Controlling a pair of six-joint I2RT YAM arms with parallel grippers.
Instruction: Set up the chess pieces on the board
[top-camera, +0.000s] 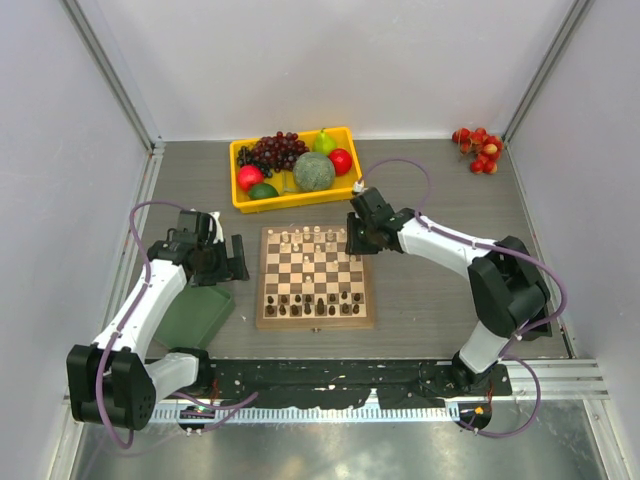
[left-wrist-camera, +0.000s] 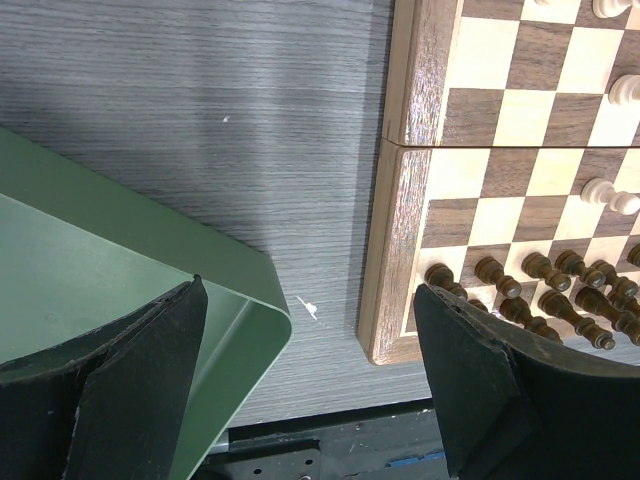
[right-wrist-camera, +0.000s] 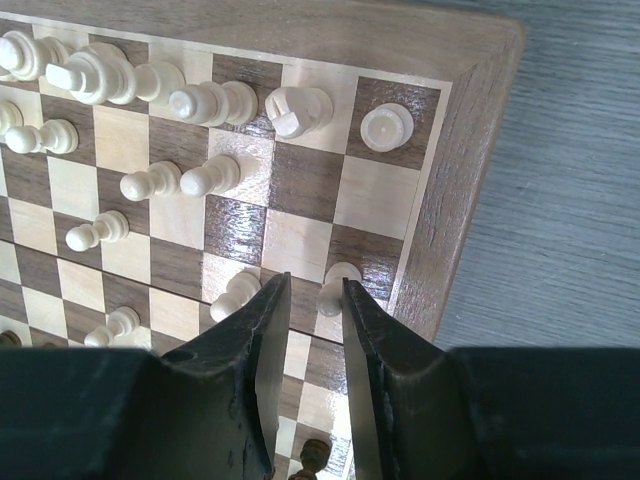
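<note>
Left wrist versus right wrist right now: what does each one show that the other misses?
Left wrist only: the green tray and the left gripper, wide open. Right wrist only: the cream back row and the right gripper, narrowly apart at a cream pawn; grip unclear. Both: the board, the grey table, and chess pieces of both colours, dark mostly on the left wrist.

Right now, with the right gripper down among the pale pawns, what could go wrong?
The right gripper is narrowly open around a pale pawn; lifting crookedly could tip it toward the board's rim. A neighbouring pawn stands close beside the gripper and may get knocked. The left gripper, wide open, hangs near the dark pieces; a drift could topple them.
</note>
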